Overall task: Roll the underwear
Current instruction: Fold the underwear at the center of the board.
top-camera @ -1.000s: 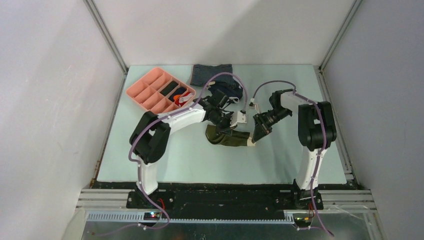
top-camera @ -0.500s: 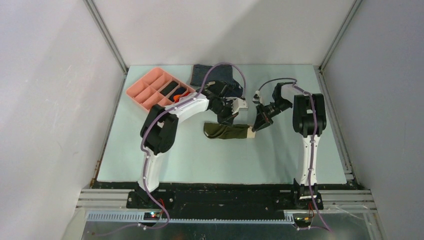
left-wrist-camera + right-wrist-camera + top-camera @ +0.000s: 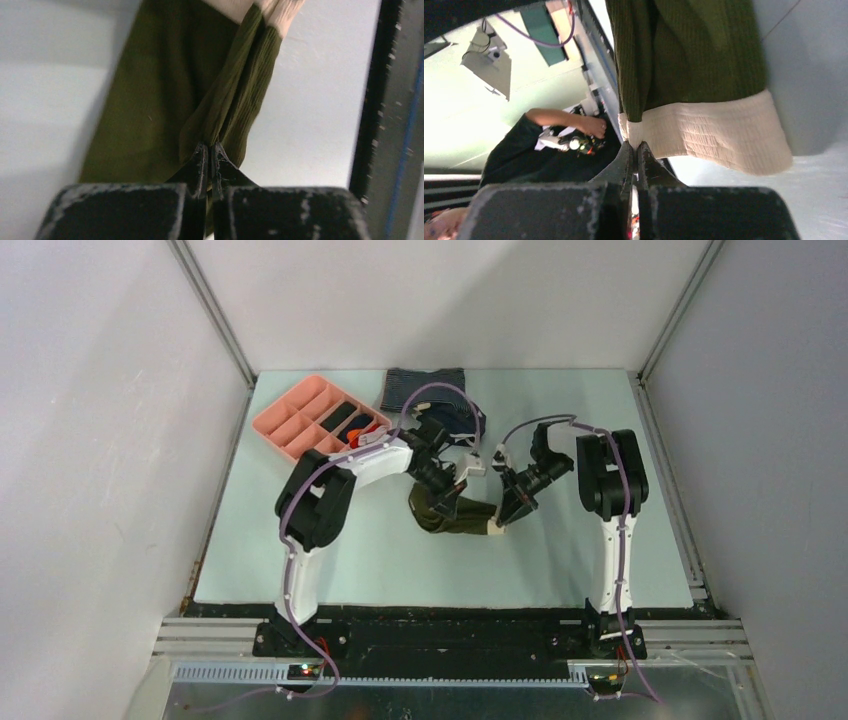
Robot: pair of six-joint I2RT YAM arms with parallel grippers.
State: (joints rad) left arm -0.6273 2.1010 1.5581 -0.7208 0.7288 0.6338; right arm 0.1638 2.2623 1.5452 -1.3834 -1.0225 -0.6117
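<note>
The underwear [image 3: 462,518] is a dark olive-green cloth with a cream waistband [image 3: 494,526], held bunched just above the table's middle. My left gripper [image 3: 446,502] is shut on its left part. In the left wrist view the jaws [image 3: 209,146] pinch a ribbed olive fold [image 3: 235,100]. My right gripper [image 3: 505,517] is shut on the right end. In the right wrist view its tips [image 3: 635,145] pinch the edge of the cream waistband [image 3: 719,130], and the olive cloth [image 3: 694,50] hangs beyond them.
A pink compartment tray [image 3: 300,412] with small items stands at the back left. A blue-grey striped garment [image 3: 422,388] lies at the back edge, with a navy garment [image 3: 465,423] just in front of it, close behind the left arm's wrist.
Half a second ago the underwear was stretched flatter and farther back. Both grippers have since come nearer with it, and it now hangs more bunched between them.
</note>
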